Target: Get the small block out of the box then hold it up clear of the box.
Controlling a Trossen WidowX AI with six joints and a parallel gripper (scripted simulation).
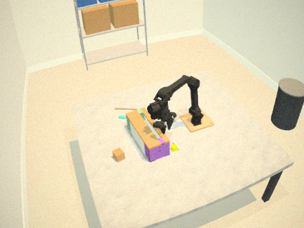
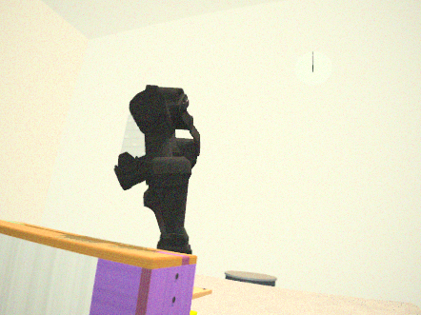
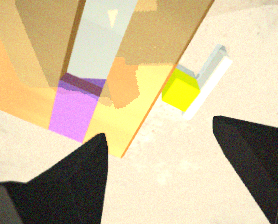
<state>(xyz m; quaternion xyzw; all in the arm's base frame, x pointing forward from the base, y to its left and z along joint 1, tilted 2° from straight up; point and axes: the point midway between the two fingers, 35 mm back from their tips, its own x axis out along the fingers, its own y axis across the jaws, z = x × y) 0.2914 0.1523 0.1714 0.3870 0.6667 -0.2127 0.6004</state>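
The small yellow block (image 1: 174, 147) (image 3: 180, 91) rests on the table beside the purple end of the box, at the low white angled rail (image 3: 214, 80). The box (image 1: 157, 152) (image 2: 149, 262) (image 3: 150, 40) stands upright with an orange slotted top, a clear front, a purple end and a green end. My gripper (image 1: 166, 130) (image 3: 160, 132) is open and empty, above the table and the box's purple end. In the wrist view the block lies beyond the fingertips, between their directions and nearer the right one. In the exterior view the box hides most of the block.
An orange cube (image 1: 118, 154) lies on the table on the clear-fronted side of the box. A teal piece (image 1: 122, 117) and a thin brown stick (image 1: 125, 109) lie near the green end. The arm's wooden base plate (image 1: 206, 124) is on the other side.
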